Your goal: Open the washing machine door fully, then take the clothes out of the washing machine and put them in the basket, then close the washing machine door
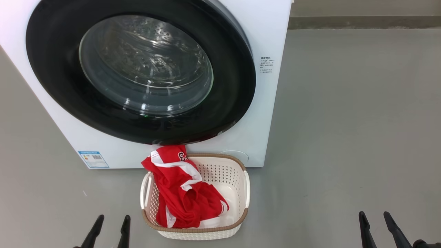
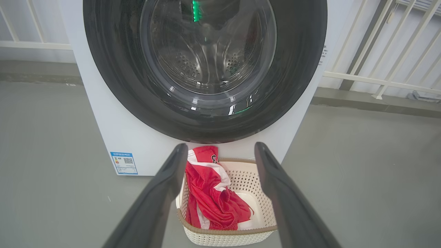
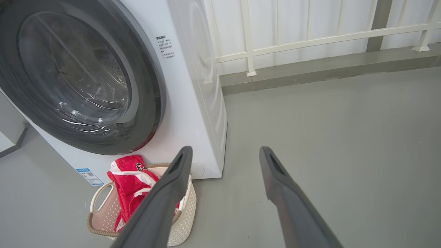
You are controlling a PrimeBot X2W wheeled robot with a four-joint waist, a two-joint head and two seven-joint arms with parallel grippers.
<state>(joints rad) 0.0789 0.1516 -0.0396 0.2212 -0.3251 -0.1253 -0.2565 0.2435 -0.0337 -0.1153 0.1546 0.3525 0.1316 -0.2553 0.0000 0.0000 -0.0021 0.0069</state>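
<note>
The washing machine (image 1: 272,41) stands white before me, and its door (image 1: 55,86), black-rimmed with a glass bowl, lies flat against the front. Through the glass the steel drum (image 2: 206,58) shows. On the floor just in front sits the cream basket (image 1: 227,175), holding red clothes (image 1: 182,193) with white stripes that drape over its far left rim; a white piece lies under them. My left gripper (image 1: 110,220) hovers open at the lower left, short of the basket. My right gripper (image 1: 375,217) hovers open at the lower right, well off to the basket's right. Neither holds anything.
Grey floor (image 1: 344,120) spreads to the right of the machine. A low kerb and white railing (image 3: 310,38) run along the back wall. A blue label (image 1: 93,159) marks the machine's lower left corner.
</note>
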